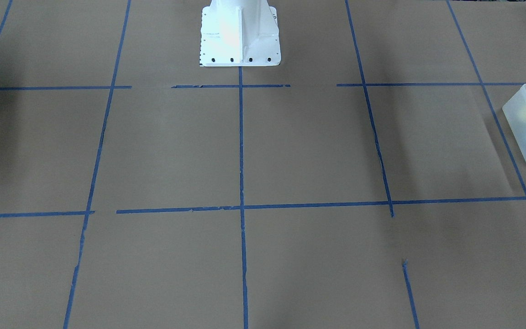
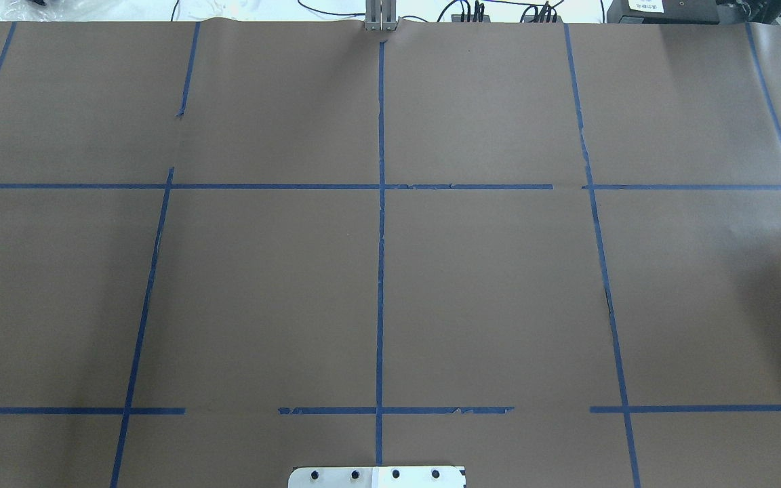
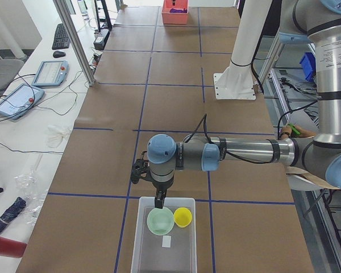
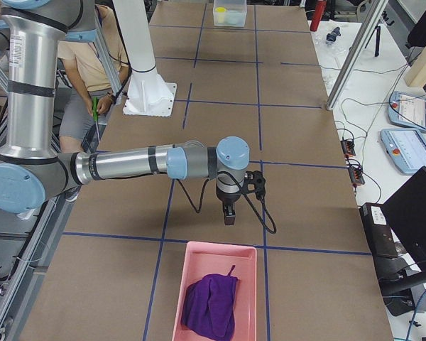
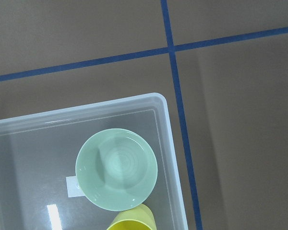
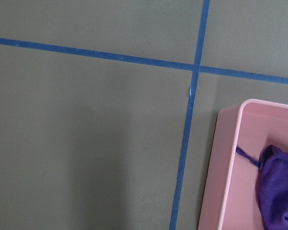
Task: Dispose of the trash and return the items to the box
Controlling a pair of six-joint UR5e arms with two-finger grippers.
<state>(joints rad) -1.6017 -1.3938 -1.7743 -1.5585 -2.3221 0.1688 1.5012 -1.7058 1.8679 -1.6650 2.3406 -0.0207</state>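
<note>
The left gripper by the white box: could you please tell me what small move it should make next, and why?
Probably raise the left gripper straight up, clear of the box. The green bowl and yellow cup already sit inside it, and the purple cloth lies in the pink bin, so nothing seems left to pick up.

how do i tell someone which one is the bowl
At the table end on the robot's left stands a frosted white bin. Two dishes sit inside it at one end. The bowl is the wider, shallow mint-green one; the cup beside it is narrower and yellow.
</note>
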